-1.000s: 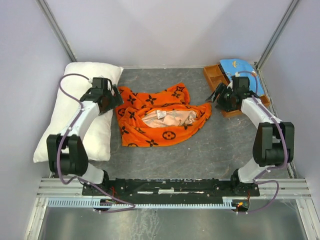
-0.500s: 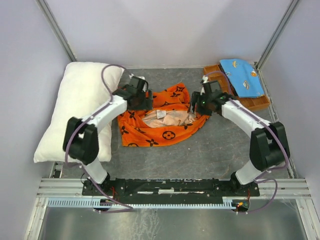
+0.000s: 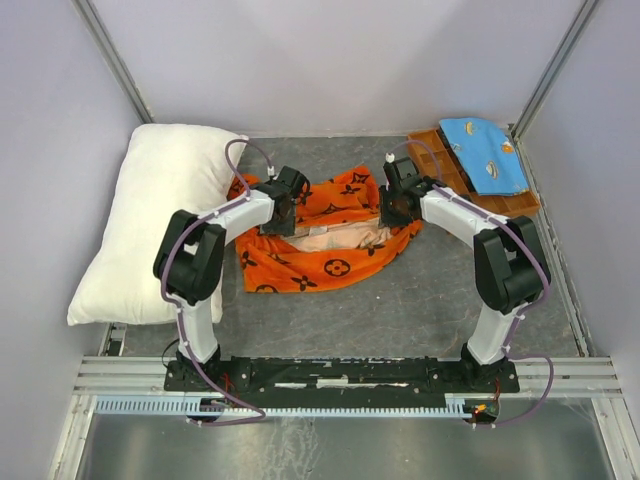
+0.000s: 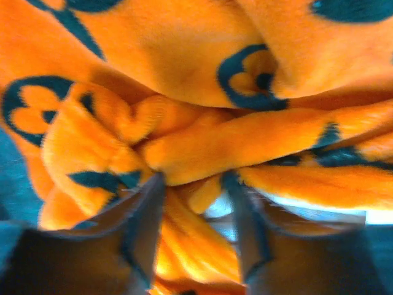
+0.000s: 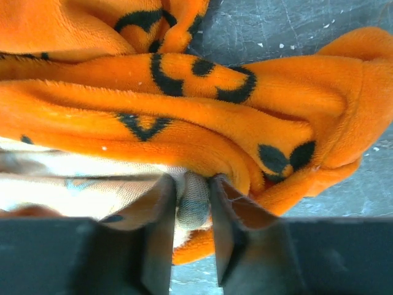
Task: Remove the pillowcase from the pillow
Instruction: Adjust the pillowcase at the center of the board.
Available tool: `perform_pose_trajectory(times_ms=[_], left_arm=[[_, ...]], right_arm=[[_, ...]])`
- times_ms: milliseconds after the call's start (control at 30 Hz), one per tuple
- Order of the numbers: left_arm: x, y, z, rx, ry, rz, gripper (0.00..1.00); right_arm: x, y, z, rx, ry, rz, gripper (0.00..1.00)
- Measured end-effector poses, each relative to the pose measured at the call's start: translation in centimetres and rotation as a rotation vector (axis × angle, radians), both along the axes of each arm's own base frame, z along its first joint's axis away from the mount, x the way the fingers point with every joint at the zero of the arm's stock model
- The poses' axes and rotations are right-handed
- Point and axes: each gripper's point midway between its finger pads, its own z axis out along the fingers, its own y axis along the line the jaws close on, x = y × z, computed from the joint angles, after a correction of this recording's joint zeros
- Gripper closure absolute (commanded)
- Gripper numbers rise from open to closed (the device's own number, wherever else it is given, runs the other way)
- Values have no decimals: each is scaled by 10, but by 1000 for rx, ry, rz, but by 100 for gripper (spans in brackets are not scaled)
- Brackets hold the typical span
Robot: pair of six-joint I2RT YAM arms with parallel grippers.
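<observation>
Left tool (image 4: 194, 184) is down on the far-left part of the crumpled cover, its jaws closing on a thick orange fold bunched between them. Right tool (image 5: 193, 184) is at the far-right part of the same cloth, its jaws drawn to a narrow gap and grasping a bit of the pale inner fabric where it shows under the orange plush. Under everything is the dark grey bench (image 3: 450, 290). Along its left side lies the pillow (image 3: 150, 220), white, puffy and bare, running from the far corner toward the near edge. Just to its right, in the middle of the bench, sits the pillowcase (image 3: 330, 260), a rumpled orange heap with black motifs, its pale inside showing at the centre between the two arms. In the far-right corner a brown tray (image 3: 428, 150) lies close beside the heap, and a light-blue patterned cloth (image 3: 485, 155) rests on it.
</observation>
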Motion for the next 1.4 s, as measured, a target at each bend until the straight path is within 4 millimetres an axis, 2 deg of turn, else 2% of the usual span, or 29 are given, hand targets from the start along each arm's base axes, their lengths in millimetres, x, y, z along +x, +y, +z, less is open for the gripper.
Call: perform_pose_trajectory(times_ms=[33, 67, 100, 267, 367, 400, 467, 533, 567, 633, 667, 700, 733, 767, 800, 867, 900, 967, 1000, 1067, 1133, 1200, 1267, 1333, 1400], left_arm=[[-1, 3, 0, 15, 1, 8, 93], [-2, 6, -1, 28, 3, 19, 97], [-3, 9, -3, 41, 5, 25, 97], [-9, 14, -4, 58, 26, 26, 97], [1, 15, 18, 58, 20, 29, 97], [12, 14, 35, 49, -6, 31, 97], [41, 13, 78, 25, -96, 36, 97], [73, 10, 139, -16, -250, 41, 97], [80, 10, 165, -37, -317, 44, 97], [74, 18, 214, -69, -444, 52, 97], [62, 22, 228, -83, -482, 53, 97], [47, 26, 237, -104, -530, 53, 94], [22, 33, 237, -122, -559, 47, 65], [-18, 45, 209, -125, -523, 43, 61], [-24, 47, 209, -129, -526, 43, 44], [-50, 52, 164, -124, -440, 53, 11], [-60, 55, 135, -107, -367, 60, 5], [-75, 59, 87, -81, -214, 59, 2], [-84, 59, 67, -89, -133, 47, 2], [-92, 56, 57, -149, -47, 26, 2], [-85, 55, 69, -227, -43, 22, 3], [-64, 56, 93, -297, -99, 37, 4], [-42, 61, 112, -333, -156, 58, 8], [-25, 72, 115, -335, -179, 94, 11], [-12, 83, 101, -314, -151, 136, 14]], right_arm=[[0, -1, 0, -2, 2, -2, 86], [-1, -1, -1, -6, 4, 4, 94], [-2, -1, -3, -3, 6, 1, 98], [-9, -1, -8, 2, 25, 9, 98], [-5, 1, 6, 7, 14, 12, 98], [-1, 3, 15, 13, -3, 14, 98], [11, 8, 46, 37, -66, 18, 98], [24, 13, 88, 77, -165, 21, 98], [27, 15, 111, 101, -221, 22, 98], [22, 13, 154, 143, -323, 21, 98], [16, 12, 171, 166, -370, 23, 98], [4, 11, 184, 197, -426, 23, 90], [-13, 8, 185, 223, -458, 24, 56], [-41, 4, 163, 236, -433, 31, 52], [-49, 3, 155, 236, -415, 31, 40], [-78, 5, 103, 233, -298, 49, 15], [-90, 4, 76, 216, -224, 50, 8], [-109, -4, 36, 173, -109, 31, 2], [-116, -10, 25, 157, -73, 23, 2], [-112, -12, 31, 174, -84, 9, 2], [-92, -12, 55, 232, -136, -11, 3], [-61, -14, 82, 286, -205, -50, 5], [-32, -17, 99, 311, -251, -86, 7], [-2, -21, 101, 317, -263, -132, 10], [15, -24, 86, 309, -234, -165, 14]])
